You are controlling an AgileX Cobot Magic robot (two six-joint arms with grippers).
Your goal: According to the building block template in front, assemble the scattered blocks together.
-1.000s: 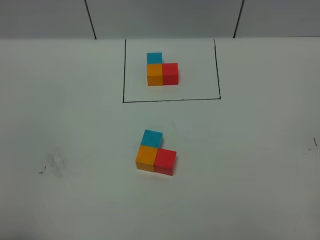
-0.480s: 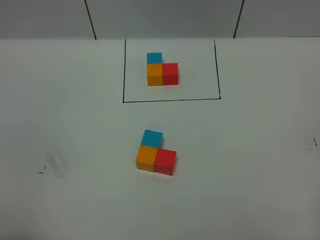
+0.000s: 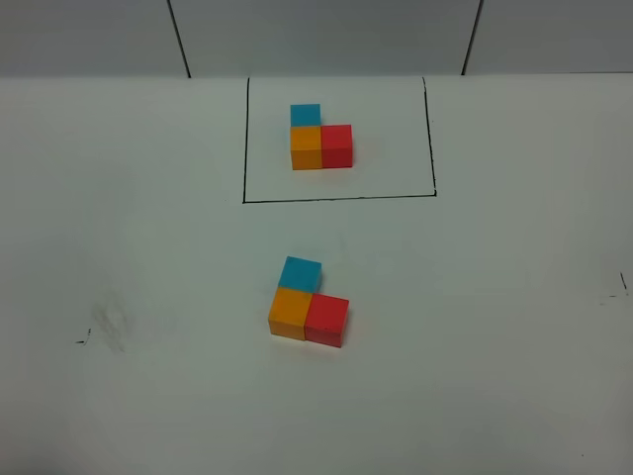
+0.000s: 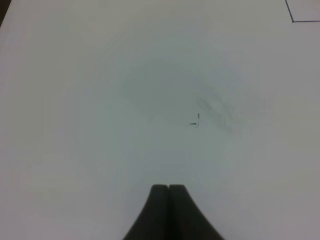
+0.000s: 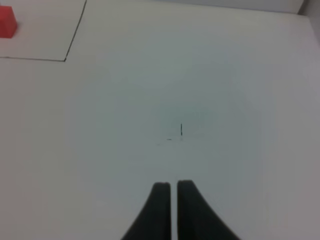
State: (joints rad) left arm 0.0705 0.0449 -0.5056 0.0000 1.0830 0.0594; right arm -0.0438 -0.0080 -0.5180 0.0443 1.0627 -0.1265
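Observation:
The template (image 3: 320, 139) is a sky-blue, orange and red cube cluster inside a black drawn rectangle (image 3: 336, 198) at the back of the table. In front of it lie the unframed blocks, pushed together in the same L: sky-blue cube (image 3: 300, 272), orange cube (image 3: 290, 313), red cube (image 3: 326, 321). Neither gripper shows in the exterior view. My left gripper (image 4: 168, 189) is shut and empty over bare table. My right gripper (image 5: 170, 186) is shut and empty; the template's red cube (image 5: 7, 22) shows at the edge of its view.
The white table (image 3: 495, 297) has small black pen marks at the left (image 3: 83, 341) and right (image 3: 623, 284). A faint smudge (image 3: 109, 322) lies at the left. A grey wall with dark seams stands behind the table.

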